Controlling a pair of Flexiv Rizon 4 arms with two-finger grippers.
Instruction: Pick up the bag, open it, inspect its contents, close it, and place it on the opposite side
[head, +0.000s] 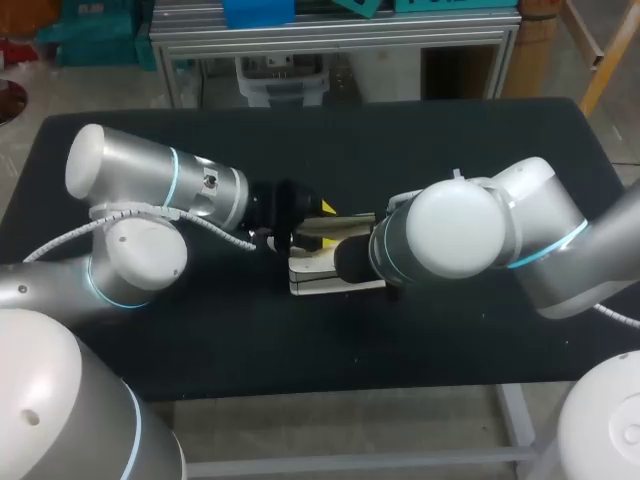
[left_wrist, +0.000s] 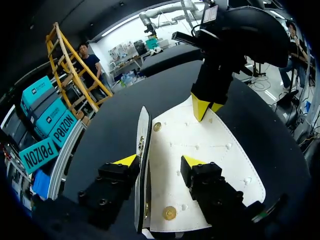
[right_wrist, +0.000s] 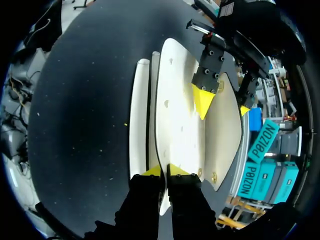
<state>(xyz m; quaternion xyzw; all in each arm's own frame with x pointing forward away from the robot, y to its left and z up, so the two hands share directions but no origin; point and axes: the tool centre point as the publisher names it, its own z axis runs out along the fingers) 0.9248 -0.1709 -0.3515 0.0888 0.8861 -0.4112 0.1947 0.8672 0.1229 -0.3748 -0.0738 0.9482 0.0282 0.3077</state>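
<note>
White bag (head: 322, 283) sits in the middle of the table (head: 420, 150). Right gripper (right_wrist: 165, 171) is at the bag's 3 o'clock, pinched tight on one bag wall. Left gripper (left_wrist: 160, 161) is at 10 o'clock, fingers spread, straddling the other wall.

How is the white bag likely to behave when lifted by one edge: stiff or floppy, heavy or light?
Probably fairly stiff: the thin panels of the white bag stand on edge and lie flat without sagging. Likely light, being slim and flat. Its smooth surface might slip from the right gripper, which pinches just one thin edge.
</note>
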